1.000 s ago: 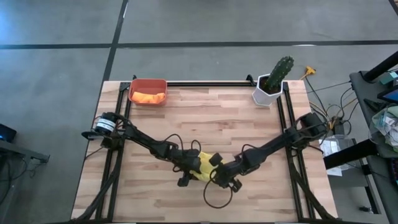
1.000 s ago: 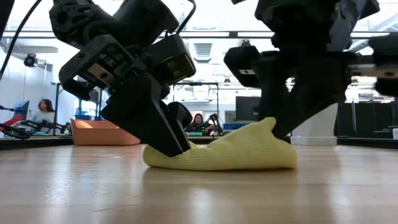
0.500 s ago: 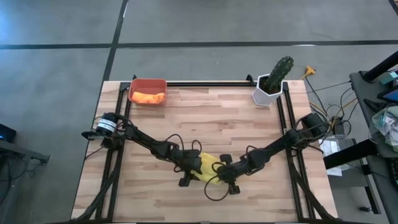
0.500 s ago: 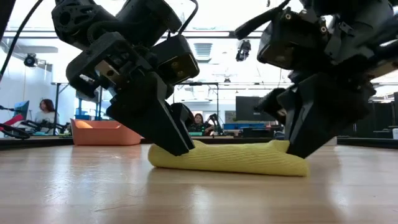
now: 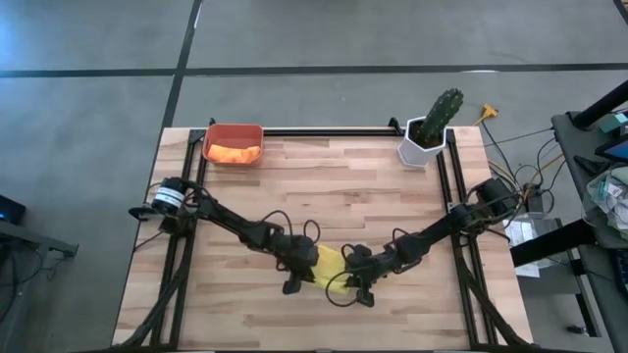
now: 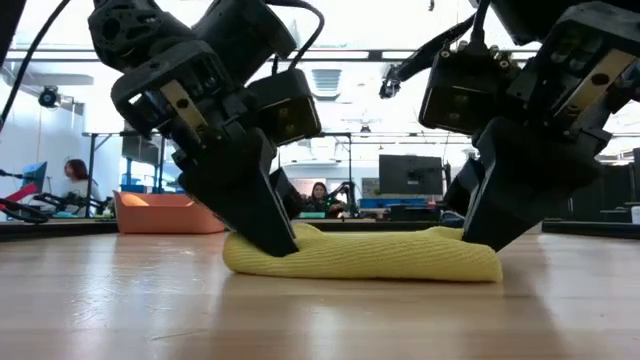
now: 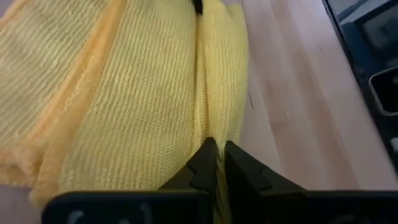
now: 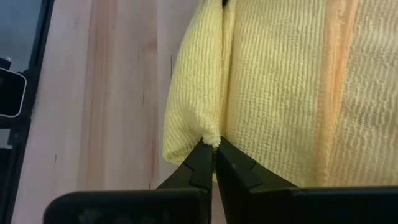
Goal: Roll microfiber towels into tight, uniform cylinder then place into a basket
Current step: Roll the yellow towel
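The yellow towel is laid flat as a low roll, well in front of the basket. Its ends are pinched by the left gripper and the right gripper, both pressed together. An orange towel is seen inside the basket
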Robot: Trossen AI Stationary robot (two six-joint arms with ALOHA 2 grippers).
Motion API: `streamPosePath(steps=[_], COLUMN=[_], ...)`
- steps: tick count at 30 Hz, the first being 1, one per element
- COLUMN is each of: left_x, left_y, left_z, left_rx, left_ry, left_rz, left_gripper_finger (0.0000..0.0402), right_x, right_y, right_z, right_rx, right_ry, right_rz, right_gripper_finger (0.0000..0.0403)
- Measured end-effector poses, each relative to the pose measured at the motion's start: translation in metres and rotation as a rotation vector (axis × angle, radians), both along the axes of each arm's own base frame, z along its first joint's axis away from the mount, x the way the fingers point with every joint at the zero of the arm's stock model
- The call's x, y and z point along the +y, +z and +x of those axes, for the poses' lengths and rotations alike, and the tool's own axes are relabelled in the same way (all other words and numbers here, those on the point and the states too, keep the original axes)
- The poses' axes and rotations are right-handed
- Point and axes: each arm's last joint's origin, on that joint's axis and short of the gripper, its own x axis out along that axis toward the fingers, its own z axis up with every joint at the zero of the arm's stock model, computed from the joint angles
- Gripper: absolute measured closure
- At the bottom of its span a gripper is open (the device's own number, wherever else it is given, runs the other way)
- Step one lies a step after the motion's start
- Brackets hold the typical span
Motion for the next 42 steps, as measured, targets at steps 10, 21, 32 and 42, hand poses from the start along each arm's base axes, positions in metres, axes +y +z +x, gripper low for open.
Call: streamPosePath(steps=[10, 21, 32, 42], left_x=[0.021, 0.055, 0.062, 0.063], left_y=[0.0, 0.006, -0.002, -0.011], left_z=[0.004, 0.012, 0.014, 0.021], left_rx=[0.199, 0.365, 0.44, 0.494], left_ry=[0.082, 0.255, 0.318, 0.337], left_rz=[-0.279, -0.529, -0.574, -0.611], left_gripper_finger=[0.0399, 0.04, 0.04, 0.04], right_x=[0.004, 0.001, 0.008, 0.01], right_y=[0.019, 0.062, 0.063, 0.033], right_z=[0.003, 0.002, 0.024, 0.029], right_rx=[-0.054, -0.153, -0.206, -0.152], right_ry=[0.046, 0.047, 0.083, 0.08], right_rz=[-0.024, -0.095, -0.381, -0.41], right_gripper_finger=[0.0358, 0.0268, 0.0224, 0.0165])
